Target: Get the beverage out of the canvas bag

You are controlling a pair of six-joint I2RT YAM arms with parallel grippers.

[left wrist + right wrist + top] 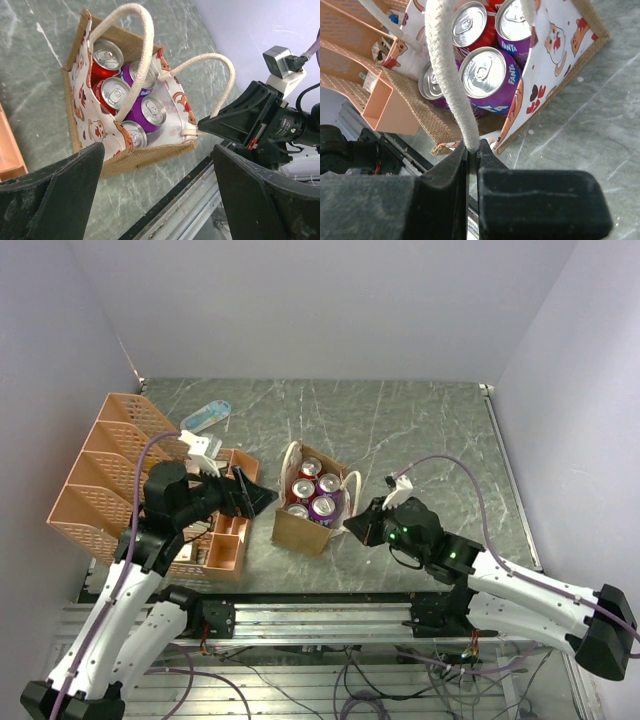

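While the right gripper (352,525) is clamped tight on one cream rope handle (445,75) at the near right corner of the canvas bag (298,532), the left gripper (258,497) hangs just left of the bag with its jaws spread wide and nothing between them. The bag stands upright near the middle of the marbled table (430,430) with its mouth open. The cans (322,507) sit upright inside it, packed close together (red ones toward the far side, purple Fanta ones nearer, as far as I can make out). The other handle arches over the cans. Seen from the left wrist, the broad black fingers (55,195) frame the bag without touching it. An orange tray organizer (100,480) lies on the left side of the table, beside the bag.
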